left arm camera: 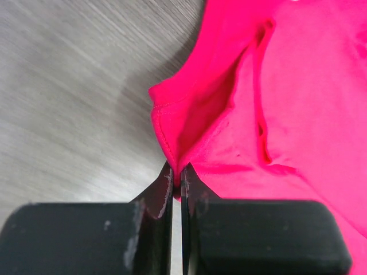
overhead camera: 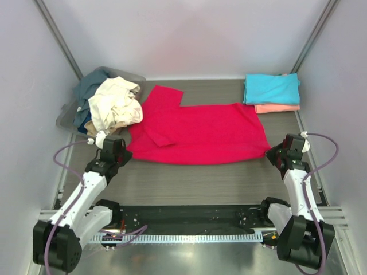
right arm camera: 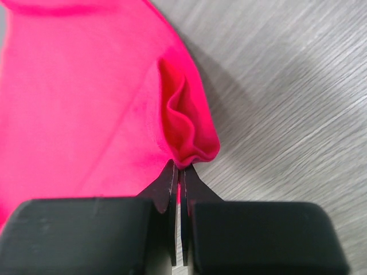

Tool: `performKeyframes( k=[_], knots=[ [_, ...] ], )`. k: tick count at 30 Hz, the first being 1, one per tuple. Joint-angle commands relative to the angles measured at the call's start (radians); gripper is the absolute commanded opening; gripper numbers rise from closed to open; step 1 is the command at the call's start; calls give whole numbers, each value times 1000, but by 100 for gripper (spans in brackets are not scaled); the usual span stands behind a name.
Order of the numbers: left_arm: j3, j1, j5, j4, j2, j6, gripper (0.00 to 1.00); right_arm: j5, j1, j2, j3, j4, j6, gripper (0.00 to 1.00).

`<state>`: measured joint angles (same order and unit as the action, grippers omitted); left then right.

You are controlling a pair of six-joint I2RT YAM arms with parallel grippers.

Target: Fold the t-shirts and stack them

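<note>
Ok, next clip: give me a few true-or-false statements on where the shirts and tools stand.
1. The left tool and right tool each pinch a near corner of the red shirt. True.
2. The red shirt is folded. False: it lies mostly spread out on the table.
3. The turquoise shirt lies on the pink shirt. True.
4. The cream shirt is on that stack. False: it sits crumpled in the tub, far left.

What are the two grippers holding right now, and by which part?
Both hold the red t-shirt: the left gripper pinches its near left corner, the right gripper its near right corner.
</note>
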<state>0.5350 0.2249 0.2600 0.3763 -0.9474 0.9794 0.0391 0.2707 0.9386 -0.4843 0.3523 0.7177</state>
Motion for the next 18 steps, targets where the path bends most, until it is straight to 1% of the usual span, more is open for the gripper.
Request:
performKeyframes(
  k=[1, 7, 10, 14, 18],
  knots=[
    [2, -9, -4, 151, 122, 27, 0, 21, 12, -90, -69, 104, 29, 1],
    [-9, -7, -4, 315, 313, 68, 0, 35, 64, -208, -94, 226, 39, 1],
    [-4, -9, -5, 386, 360, 91, 0, 53, 99, -233, -86, 272, 35, 1],
    [10, -7, -42, 453, 430, 120, 0, 90, 131, -282, -71, 326, 28, 1],
    [20, 5, -73, 496, 467, 157, 0, 53, 133, -340, -82, 419, 38, 1]
  ],
)
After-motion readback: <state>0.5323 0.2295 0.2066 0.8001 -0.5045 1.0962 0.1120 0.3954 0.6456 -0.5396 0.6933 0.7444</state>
